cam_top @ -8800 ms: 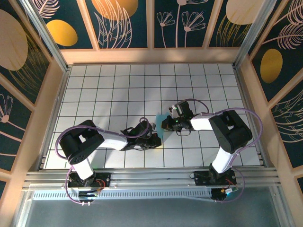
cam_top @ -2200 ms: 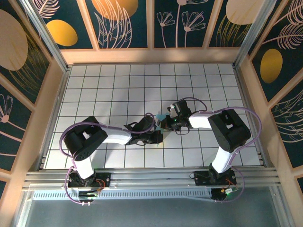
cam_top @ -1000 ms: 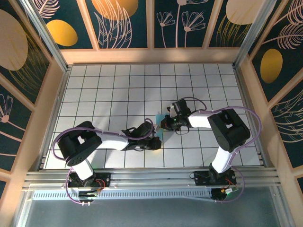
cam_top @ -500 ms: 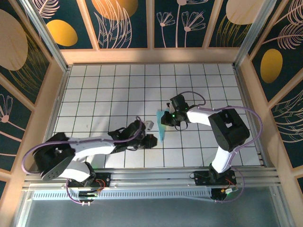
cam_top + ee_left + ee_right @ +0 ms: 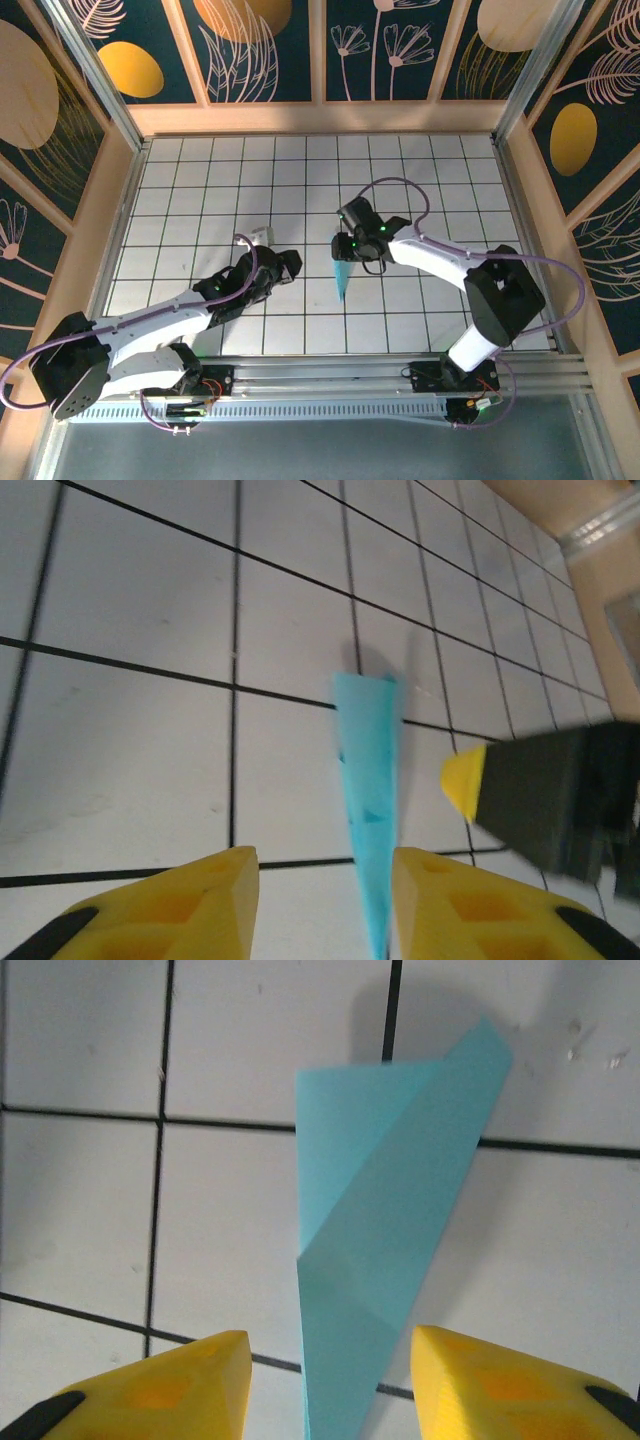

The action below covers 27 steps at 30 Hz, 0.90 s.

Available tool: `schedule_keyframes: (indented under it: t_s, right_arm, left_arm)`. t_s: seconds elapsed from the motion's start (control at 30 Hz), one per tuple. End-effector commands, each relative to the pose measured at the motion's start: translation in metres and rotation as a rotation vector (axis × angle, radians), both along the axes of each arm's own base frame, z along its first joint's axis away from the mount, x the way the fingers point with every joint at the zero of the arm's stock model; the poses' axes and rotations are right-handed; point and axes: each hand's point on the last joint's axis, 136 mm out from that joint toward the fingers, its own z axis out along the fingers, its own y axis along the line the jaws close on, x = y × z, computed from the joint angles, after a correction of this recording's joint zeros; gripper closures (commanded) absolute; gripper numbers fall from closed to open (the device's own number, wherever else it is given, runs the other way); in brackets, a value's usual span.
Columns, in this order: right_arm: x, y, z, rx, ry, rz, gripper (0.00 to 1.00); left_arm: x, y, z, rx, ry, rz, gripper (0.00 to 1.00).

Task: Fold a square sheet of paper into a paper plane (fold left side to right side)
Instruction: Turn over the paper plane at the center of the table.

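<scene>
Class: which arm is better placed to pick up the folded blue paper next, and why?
Probably the right. The right gripper hangs over the wide end of the paper plane, and its wrist view shows its open jaws to either side of it. The left gripper, also open, sits apart, off to the plane's left.

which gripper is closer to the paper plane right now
Right. The right gripper hangs open just above the paper plane at its far end; the left gripper, also open, stands off to the plane's left with bare tiles between.
</scene>
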Motion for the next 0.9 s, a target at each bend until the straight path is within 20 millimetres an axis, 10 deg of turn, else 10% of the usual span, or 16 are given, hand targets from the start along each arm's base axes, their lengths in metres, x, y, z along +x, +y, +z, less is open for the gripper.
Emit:
schedule_keyframes:
  t_s: [0.0,0.43,0.57,0.87]
  right_arm:
    - [0.001,-0.011,-0.013,-0.143,-0.009,-0.052,0.52]
    - [0.003,-0.008,-0.036,-0.226,-0.007,-0.037,0.72]
    - [0.005,-0.014,-0.015,-0.215,-0.058,-0.059,0.99]
    - [0.011,-0.006,0.059,0.128,-0.198,-0.030,1.00]
  left_arm:
    - [0.010,0.016,0.000,0.055,-0.011,0.098,0.59]
    - [0.007,0.016,-0.011,0.050,0.038,0.106,0.57]
    - [0.009,0.020,-0.005,0.056,0.023,0.128,0.52]
    - [0.012,0.041,0.031,-0.008,-0.064,0.234,0.36]
